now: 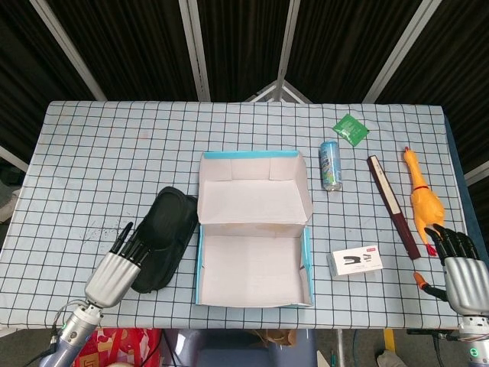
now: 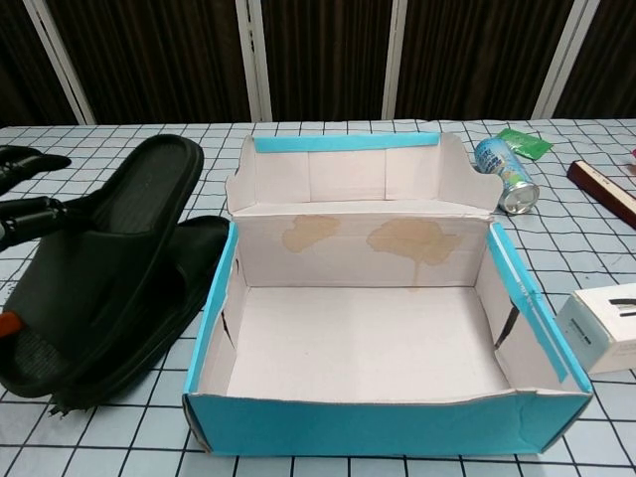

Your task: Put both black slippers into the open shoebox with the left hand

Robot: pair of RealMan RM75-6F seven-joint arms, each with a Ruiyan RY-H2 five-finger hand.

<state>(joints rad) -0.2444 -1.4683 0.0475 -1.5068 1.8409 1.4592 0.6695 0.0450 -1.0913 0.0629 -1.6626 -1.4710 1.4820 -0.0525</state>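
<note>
slippers (image 1: 162, 238) lie stacked just left of the shoebox (image 1: 254, 228) from above, left hand (image 1: 114, 268) gripping the top one. chest view: its fingers (image 2: 30, 214) wrap that tilted slipper (image 2: 94, 263); right hand (image 1: 458, 267) mostly open, holding nothing.

The black slippers (image 2: 99, 268) are showing matt, rubbery foam. The shoebox (image 2: 388, 338) is looking like stained, matt cardboard with glossy blue tape. The left hand (image 1: 114, 267) is gleaming with brushed metal and black plastic fingers.

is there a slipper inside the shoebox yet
No, the shoebox interior is bare cardboard; both black slippers are outside, left of it.
</note>
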